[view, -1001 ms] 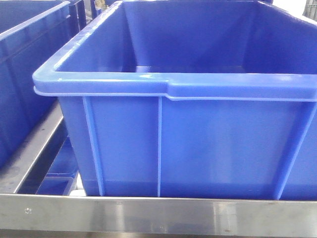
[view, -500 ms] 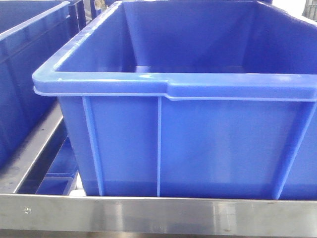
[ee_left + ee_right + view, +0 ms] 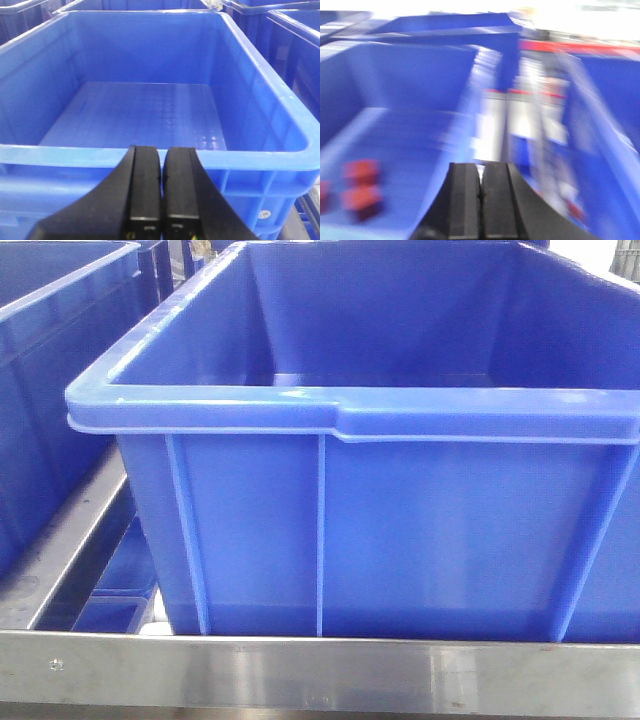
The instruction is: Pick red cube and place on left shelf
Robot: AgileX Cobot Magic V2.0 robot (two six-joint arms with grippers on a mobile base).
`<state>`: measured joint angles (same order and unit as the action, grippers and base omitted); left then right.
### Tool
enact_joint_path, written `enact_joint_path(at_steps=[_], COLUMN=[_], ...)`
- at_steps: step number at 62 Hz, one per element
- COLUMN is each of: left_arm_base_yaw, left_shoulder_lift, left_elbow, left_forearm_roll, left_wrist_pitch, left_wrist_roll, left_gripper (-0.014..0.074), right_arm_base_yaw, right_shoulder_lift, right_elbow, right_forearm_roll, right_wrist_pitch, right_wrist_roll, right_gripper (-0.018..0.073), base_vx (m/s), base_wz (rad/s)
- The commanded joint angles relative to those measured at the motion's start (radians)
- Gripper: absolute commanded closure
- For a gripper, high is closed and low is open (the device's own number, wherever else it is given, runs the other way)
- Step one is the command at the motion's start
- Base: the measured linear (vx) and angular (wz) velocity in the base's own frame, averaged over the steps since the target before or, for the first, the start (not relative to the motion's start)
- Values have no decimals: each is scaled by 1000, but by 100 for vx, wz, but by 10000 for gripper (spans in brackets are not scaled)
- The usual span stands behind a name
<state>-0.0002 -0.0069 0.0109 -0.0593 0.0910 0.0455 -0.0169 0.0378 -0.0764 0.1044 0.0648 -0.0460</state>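
Nothing has moved in the front view since a second ago — the big blue bin point(image 3: 380, 490) sits just the same behind the metal rail point(image 3: 320, 672).

The left gripper point(image 3: 161, 165) hangs just in front of a blue bin's near rim point(image 3: 60, 152), looking in. Its two black fingers are pressed together with only a thin line between them, and they hold nothing. The floor of that bin looks bare.

The right gripper point(image 3: 481, 185) is also squeezed together with nothing in it. Its picture is very smeared, so the arm seems to be moving fast. Low on the left of that picture are some red blocks point(image 3: 360, 187) lying on the floor of another blue bin point(image 3: 410, 100). One of them is most likely the red cube, but the blur makes it hard to say how many there are or which is which.

So how far along is the job? No gripper has a cube, and the red blocks lie in a bin. The left shelf cannot be picked out in any view, so I cannot tell if a cube already sits there. This could fit a time before a pick — or after one cube was put away.

The front view shows no arms at all.
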Motion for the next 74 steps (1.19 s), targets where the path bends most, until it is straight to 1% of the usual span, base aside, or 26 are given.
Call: enact_joint_path(at_steps=[1,6,9,10,14,21,74], left_arm_base_yaw=[-1,-1,-1,-1,-1,-1,-1], left_shoulder_lift=[-13,-13,-13,-13,-13,-13,-13], left_elbow=[24,24,24,24,24,24,24], left_forearm_roll=[-7,-7,-7,-7,-7,-7,-7], left_wrist_pitch=[-78,-78,-78,-78,-78,-78,-78], left_wrist_roll=[-6,-6,-6,-6,-6,-6,-6], left_gripper=[506,506,506,506,506,506,506], right_arm_base_yaw=[-32,-40,-41,-41,-41,-41,-41], right_shoulder_lift=[-36,-69,-66,-66,-66,-66,-66], right_elbow=[15,57,84,84,82,82,82], right_forearm_roll=[7,7,7,7,-4,-20,-20], right_wrist_pitch=[-87,-94,-113,-100,-79,-95,-105], right_wrist_roll=[29,46,73,76,76,75,75], right_gripper=[509,509,509,509,509,509,509], base_vx=[0,0,0,0,0,0,0], base_wz=[0,0,0,0,0,0,2])
